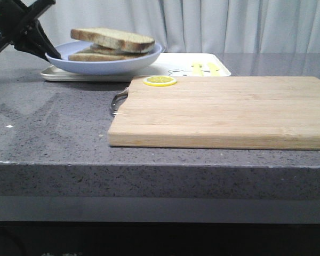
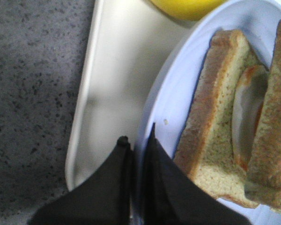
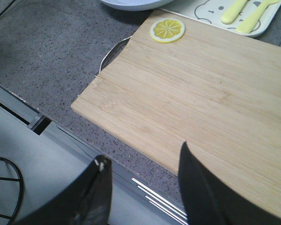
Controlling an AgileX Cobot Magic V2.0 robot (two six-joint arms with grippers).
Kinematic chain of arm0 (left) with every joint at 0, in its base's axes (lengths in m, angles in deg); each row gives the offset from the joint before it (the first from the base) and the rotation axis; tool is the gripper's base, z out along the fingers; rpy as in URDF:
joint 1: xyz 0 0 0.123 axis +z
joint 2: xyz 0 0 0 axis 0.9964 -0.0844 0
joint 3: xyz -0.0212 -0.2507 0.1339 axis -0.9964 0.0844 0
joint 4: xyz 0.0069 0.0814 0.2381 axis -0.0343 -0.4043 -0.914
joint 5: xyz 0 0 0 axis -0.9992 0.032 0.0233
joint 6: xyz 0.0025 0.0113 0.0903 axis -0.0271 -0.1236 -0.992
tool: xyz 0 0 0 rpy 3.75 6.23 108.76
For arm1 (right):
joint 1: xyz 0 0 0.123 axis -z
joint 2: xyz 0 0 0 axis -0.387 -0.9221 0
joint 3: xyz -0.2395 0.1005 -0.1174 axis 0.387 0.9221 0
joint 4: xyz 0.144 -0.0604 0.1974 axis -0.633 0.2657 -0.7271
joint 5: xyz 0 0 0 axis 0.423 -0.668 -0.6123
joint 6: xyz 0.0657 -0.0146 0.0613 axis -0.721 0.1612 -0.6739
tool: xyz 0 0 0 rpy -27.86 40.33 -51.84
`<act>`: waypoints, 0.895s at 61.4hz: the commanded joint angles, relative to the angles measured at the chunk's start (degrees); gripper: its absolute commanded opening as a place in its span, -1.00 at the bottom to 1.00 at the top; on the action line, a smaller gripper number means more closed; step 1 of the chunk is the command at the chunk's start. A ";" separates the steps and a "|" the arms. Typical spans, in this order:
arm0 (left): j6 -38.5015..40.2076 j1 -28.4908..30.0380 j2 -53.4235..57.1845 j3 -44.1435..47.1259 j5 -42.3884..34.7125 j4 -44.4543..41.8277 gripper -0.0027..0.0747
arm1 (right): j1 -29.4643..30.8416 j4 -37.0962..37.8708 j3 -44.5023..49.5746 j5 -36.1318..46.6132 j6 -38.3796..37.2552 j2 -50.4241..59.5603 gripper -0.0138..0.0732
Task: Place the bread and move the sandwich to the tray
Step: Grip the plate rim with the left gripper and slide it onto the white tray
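Left wrist view, left pincer gripping plate rim

Worktop carries everything. Tray sits at the back, left of centre. Plate rests on the tray's left part, with the sandwich on it: lower slice flat, egg between, top slice leaning over them. Cutting board lies in front of the tray, running to the right edge of the front view, its metal handle at its left end. Lemon slice on the board's back-left corner, just before the tray. Left hand at the plate's left rim, one finger on each side of it. Right hand above the board's front edge.
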State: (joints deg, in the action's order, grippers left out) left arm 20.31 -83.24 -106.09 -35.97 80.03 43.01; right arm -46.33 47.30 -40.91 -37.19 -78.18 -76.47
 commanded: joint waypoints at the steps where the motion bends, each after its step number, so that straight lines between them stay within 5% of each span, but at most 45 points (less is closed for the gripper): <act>1: 2.98 -0.68 3.27 -3.88 -0.54 3.70 -0.98 | 0.04 -0.46 -1.53 3.58 0.14 0.44 0.15; 12: 3.14 -0.92 3.16 -3.89 -1.21 3.70 -0.91 | 0.04 -0.46 -1.53 3.58 0.14 0.44 0.15; 29: 2.85 -0.92 3.28 -3.89 -1.64 3.80 0.01 | 0.04 -0.46 -1.53 3.58 0.14 0.44 0.15; 55: -6.81 -2.18 17.66 -3.36 1.01 -4.71 0.01 | 0.04 -0.46 -1.53 3.58 0.14 0.44 0.15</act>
State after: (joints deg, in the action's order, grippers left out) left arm 14.66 -84.31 -97.09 -37.95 82.62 39.59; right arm -46.33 47.30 -40.91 -37.19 -78.28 -76.47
